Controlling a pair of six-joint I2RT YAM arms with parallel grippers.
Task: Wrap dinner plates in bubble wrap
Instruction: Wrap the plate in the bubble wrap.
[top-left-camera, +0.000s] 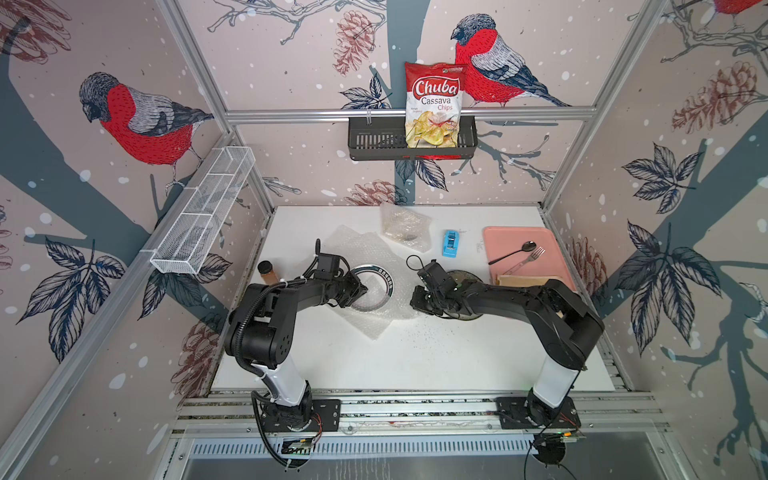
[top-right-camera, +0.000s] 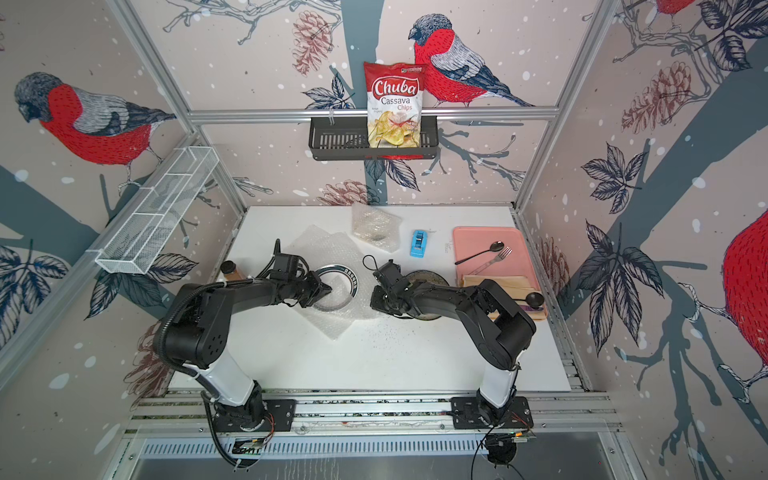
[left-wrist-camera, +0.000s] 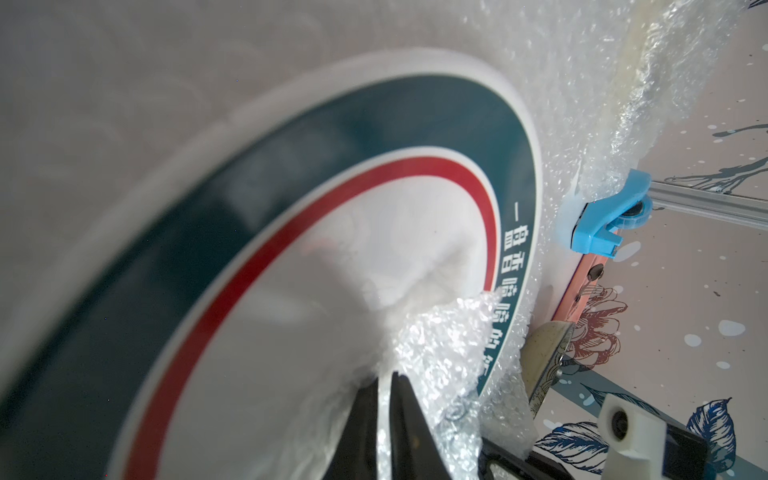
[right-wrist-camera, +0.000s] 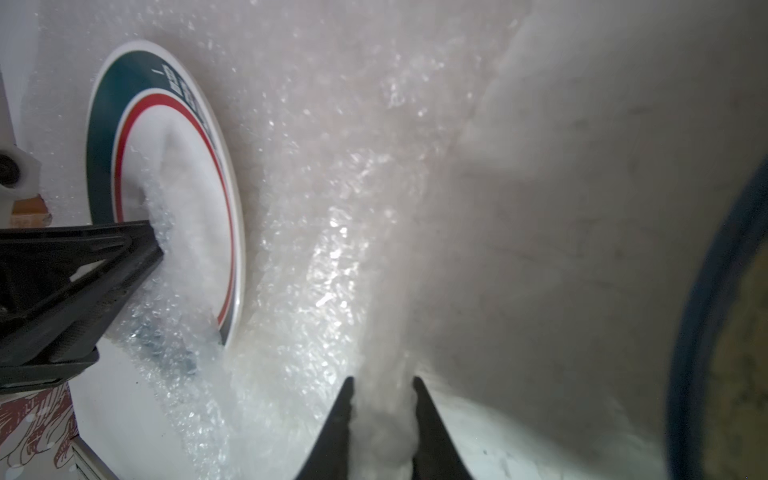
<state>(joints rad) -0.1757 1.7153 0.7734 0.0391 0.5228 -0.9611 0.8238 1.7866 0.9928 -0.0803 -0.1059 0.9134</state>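
A dinner plate (top-left-camera: 375, 273) (top-right-camera: 337, 272) with a teal rim and red ring lies on a bubble wrap sheet (top-left-camera: 365, 245) (top-right-camera: 328, 245) at mid table. My left gripper (top-left-camera: 362, 291) (left-wrist-camera: 384, 374) hovers over the plate's middle, shut on a corner of bubble wrap pulled across it. My right gripper (top-left-camera: 415, 301) (right-wrist-camera: 382, 380) is at the sheet's right edge, closing on a bunched fold of wrap. A speckled dark-rimmed plate (top-left-camera: 467, 276) (right-wrist-camera: 727, 332) lies bare under the right arm. At the back lies a plate bundled in bubble wrap (top-left-camera: 405, 226).
A blue tape dispenser (top-left-camera: 450, 243) stands behind the plates. The pink tray (top-left-camera: 519, 237) at the right holds a spoon, a fork and a wooden board. A brown spice jar (top-left-camera: 266, 271) stands at the left edge. A black wall basket (top-left-camera: 374, 141) holds a chips bag.
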